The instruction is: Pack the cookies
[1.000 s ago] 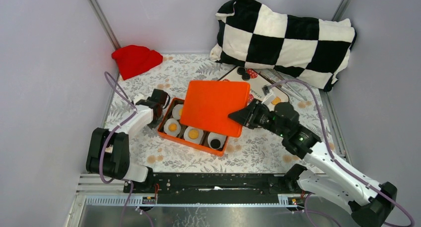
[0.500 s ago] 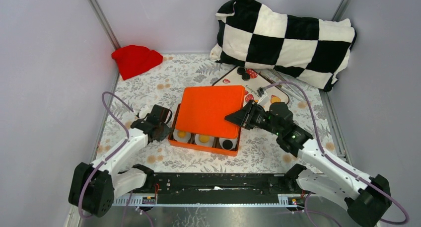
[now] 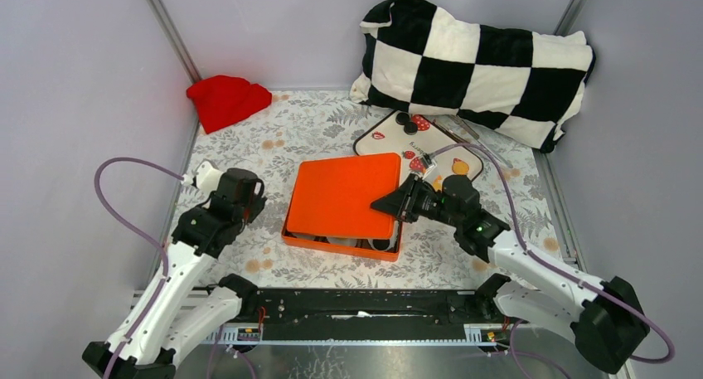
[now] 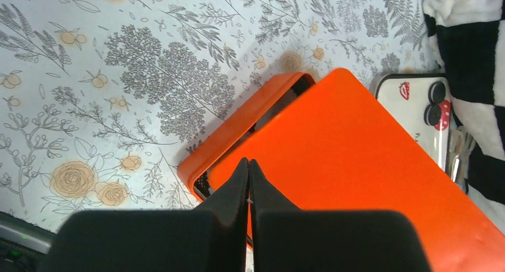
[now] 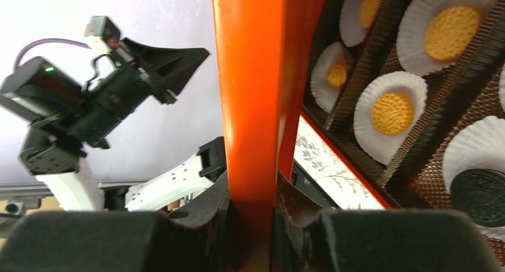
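Note:
An orange lid (image 3: pixel 344 195) lies tilted over the orange box (image 3: pixel 340 248) and covers most of it. My right gripper (image 3: pixel 390 205) is shut on the lid's right edge (image 5: pixel 250 75), with a pad on each face. Under the lid, in the right wrist view, golden cookies (image 5: pixel 392 112) and a black one (image 5: pixel 483 188) sit in white paper cups in the box's dark tray. Two black cookies (image 3: pixel 406 122) lie on the white tray behind. My left gripper (image 3: pixel 249 198) hangs shut and empty just left of the box, its tips (image 4: pixel 248 162) above the box's left rim.
A white strawberry-print tray (image 3: pixel 383 140) and metal tongs (image 3: pixel 481 147) lie behind the box. A black-and-white checkered pillow (image 3: pixel 477 60) fills the back right, and a red knit hat (image 3: pixel 226 99) the back left. Grey walls close in both sides.
The right gripper has lowered the lid from a slight tilt until it nearly covers the box. The left arm has risen beside the box's left side.

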